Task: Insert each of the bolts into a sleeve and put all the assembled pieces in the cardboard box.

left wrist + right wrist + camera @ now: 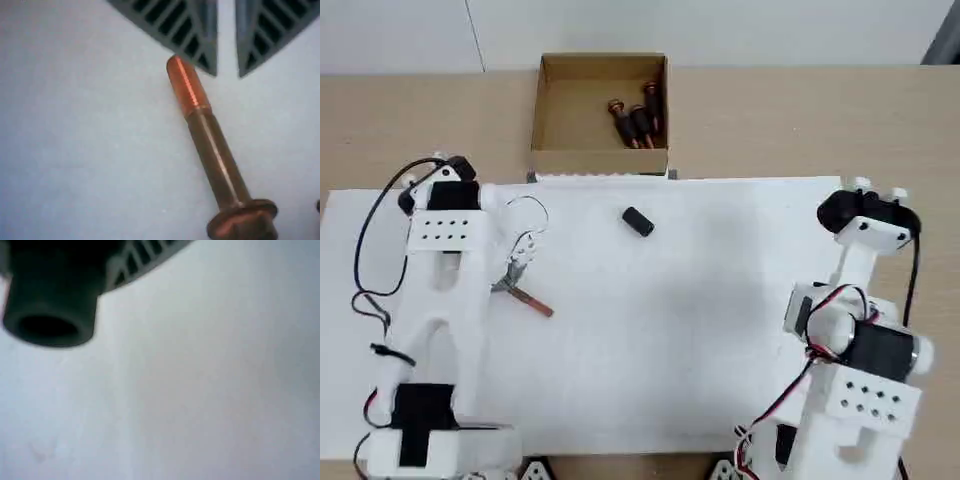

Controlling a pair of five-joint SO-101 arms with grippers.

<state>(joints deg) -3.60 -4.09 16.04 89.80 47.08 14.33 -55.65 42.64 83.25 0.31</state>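
Lying flat on the white mat [700, 330] at the near left of the counter [790, 120], the copper bolt [210, 145] is in no grip. The left arm [445, 290] stands over it from the near edge. The left jaws are down close to the mat and slightly parted, with a narrow gap between the two dark ribbed fingers [190, 30] and nothing in it. The bolt is outside that gap. Its threaded tip sits just beside the point of one finger, seemingly touching it, and the shank slants away from the jaws to the flanged head.

On the near right, the right arm [860, 390] is folded back over its base. The right jaws look closed on the held sleeve [50, 310], a black tube raised off the mat with its open bore facing the wrist camera. A ribbed finger [142, 255] shows right against it.

Farther out, near the mat's far edge and about midway between the arms, the loose sleeve [637, 221] lies on its side, well apart from both jaws and from the bolt.

Beyond the mat, the cardboard box [542, 110] sits open-topped on the bare counter, just beside the mat's far edge. Inside it, toward its right wall, the assembled pieces [635, 120] lie in a tight cluster: copper bolts each wearing a dark sleeve, three as far as can be told.
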